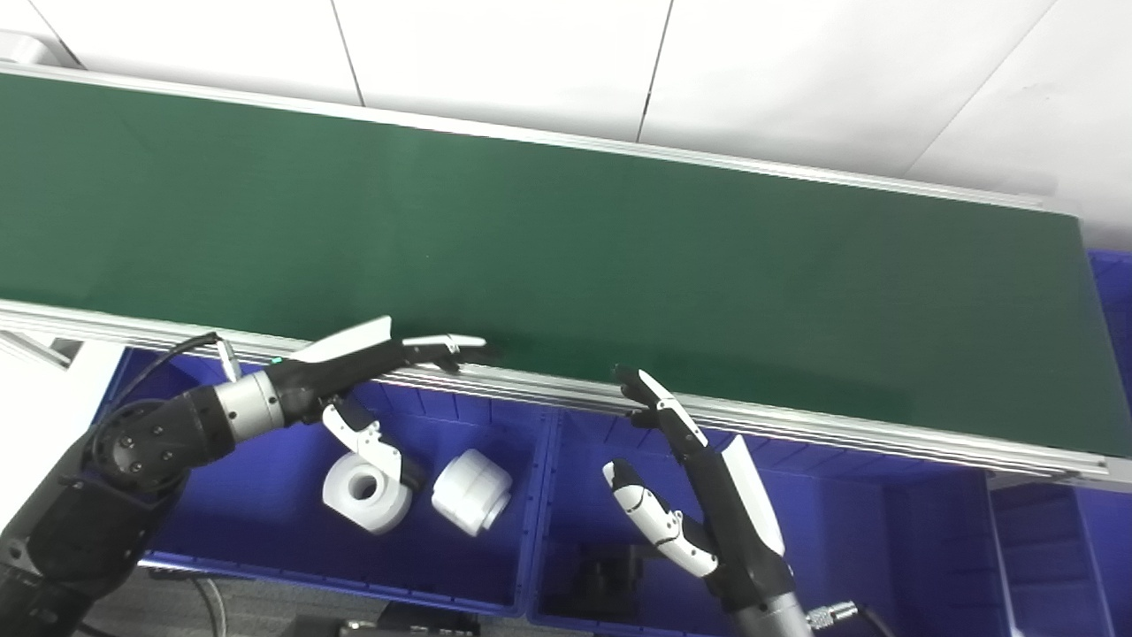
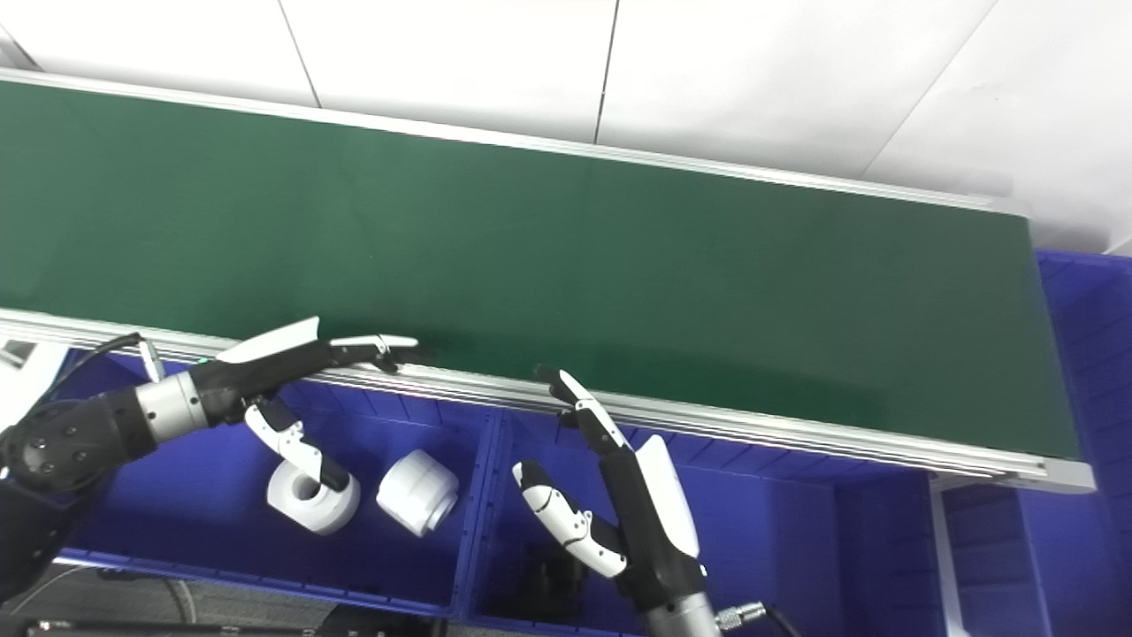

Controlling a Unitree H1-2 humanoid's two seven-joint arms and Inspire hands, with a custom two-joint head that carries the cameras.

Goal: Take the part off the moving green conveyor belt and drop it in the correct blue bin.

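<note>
**Green belt bare, two white parts in my left bin**

Green conveyor belt (image 1: 566, 257) runs across the view, slanting down toward the right, framed by aluminium rails (image 1: 796, 425); no part shows on it. Below its near rail sit blue bins. In the left blue bin (image 1: 495, 584) lie two white cylindrical parts. One, a white ring-like part (image 1: 364, 494), shows its round central hole facing up and toward me. The other white cylinder part (image 1: 472, 491) lies on its side just beside it, apart from it, with its long axis running from upper left to lower right. The middle blue bin (image 1: 822, 531) holds a dark part (image 1: 610, 575), too shadowed to make out. My left hand (image 1: 371, 363) is spread and empty, fingers stretched over the near rail, thumb hanging down to the ring. My right hand (image 1: 681, 478) is also spread and empty, fingertips at the rail.
</note>
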